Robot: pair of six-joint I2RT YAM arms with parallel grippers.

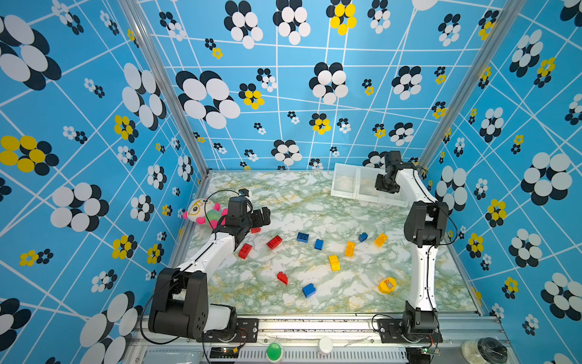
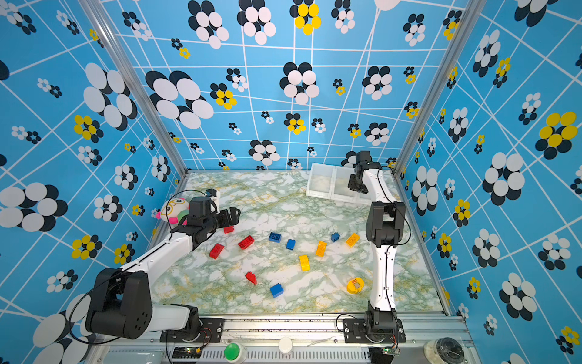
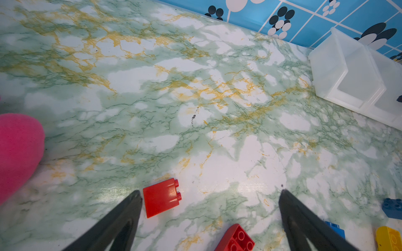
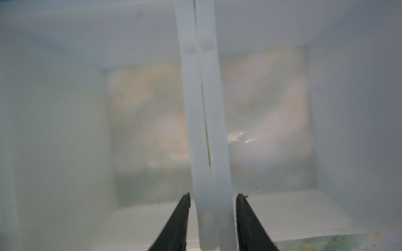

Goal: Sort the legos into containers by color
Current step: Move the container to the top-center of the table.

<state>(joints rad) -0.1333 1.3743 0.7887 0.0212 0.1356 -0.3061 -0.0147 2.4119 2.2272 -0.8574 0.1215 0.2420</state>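
Note:
Red, blue and yellow legos lie scattered over the marble table (image 1: 283,195), among them a red brick (image 1: 274,242), a blue brick (image 1: 302,237), a yellow brick (image 1: 334,262) and a round yellow piece (image 1: 387,285). My left gripper (image 3: 211,191) hangs open over a small red brick (image 3: 162,197) that lies just inside one finger, untouched. The white containers (image 1: 345,182) stand in the far right corner. My right gripper (image 4: 213,195) reaches down into them, its narrowed jaws straddling two adjoining container walls (image 4: 202,108) with a thin gap on each side.
A pink-and-green plush toy (image 1: 201,214) lies at the table's left edge, right behind my left arm. The patterned blue walls (image 1: 283,94) close in the back and sides. A metal rail (image 1: 315,324) runs along the front.

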